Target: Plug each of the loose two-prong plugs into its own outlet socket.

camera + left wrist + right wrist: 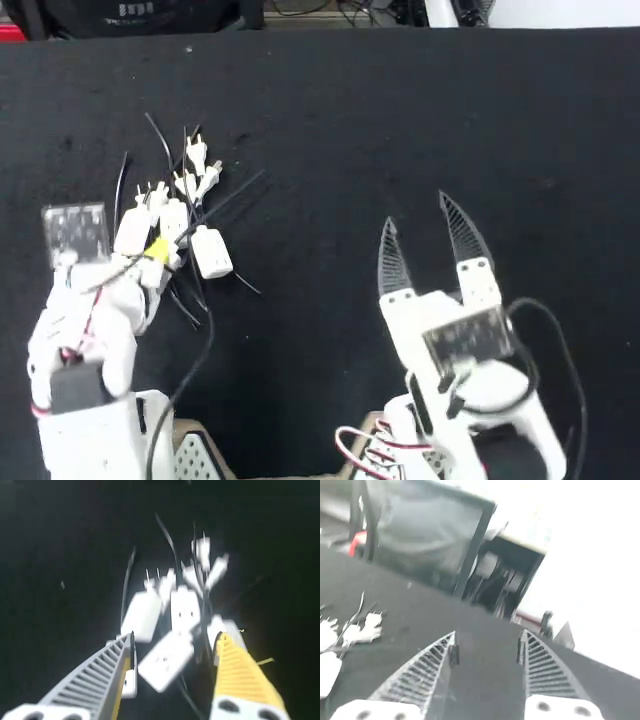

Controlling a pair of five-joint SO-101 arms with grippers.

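On a black tabletop, a tangle of white two-prong plugs and outlet sockets on thin black cords lies just ahead of the left arm. The left gripper hangs over the pile, jaws apart with one socket between them. The right gripper sits well apart from the pile, jaws likewise spread.

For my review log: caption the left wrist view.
Open left gripper at tangled white plugs and sockets on black table.
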